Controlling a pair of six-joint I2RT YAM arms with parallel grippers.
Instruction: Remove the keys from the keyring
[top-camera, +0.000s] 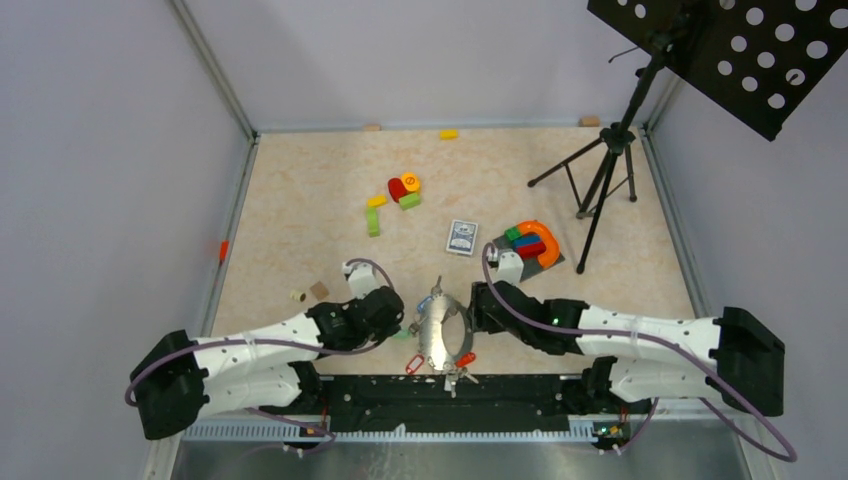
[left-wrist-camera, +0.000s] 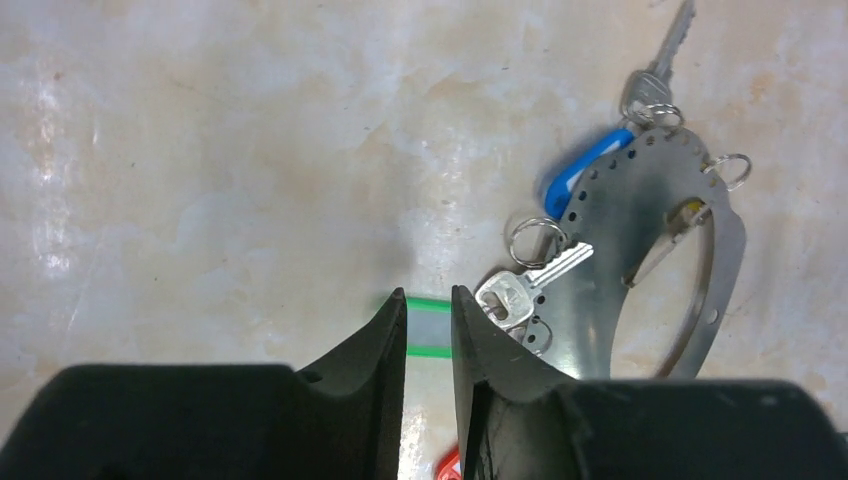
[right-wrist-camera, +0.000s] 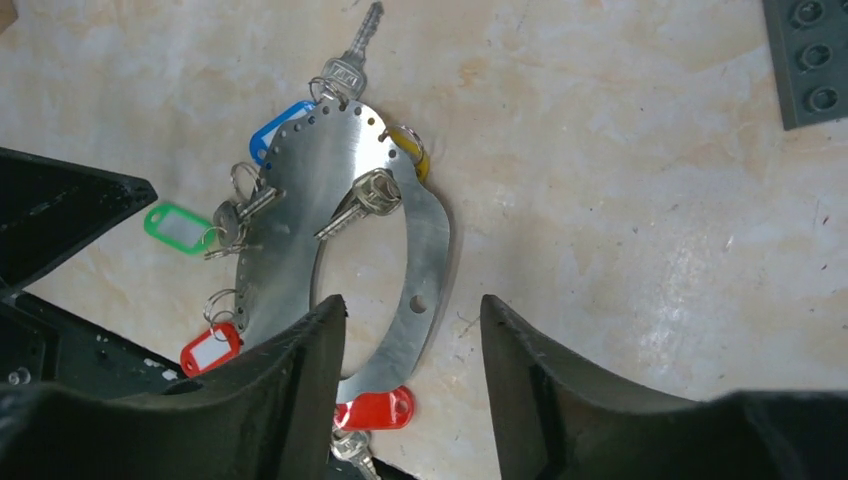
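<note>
Left tool (left-wrist-camera: 428, 300) nearest, 6 o'clock in its view: released, jaws narrowly parted, clamping nothing, green tag (left-wrist-camera: 428, 332) just beyond. Right tool (right-wrist-camera: 412, 305) released too, wider, straddling near rim of keyring (right-wrist-camera: 320, 170). Keyring flat on worktop (right-wrist-camera: 620, 200) between both tools, keys (right-wrist-camera: 372, 192) strung from 6 round to 12 o'clock. Probably setting up grips, no key apparently off. Next: pin keyring, pinch one key, work its loop free.
</note>
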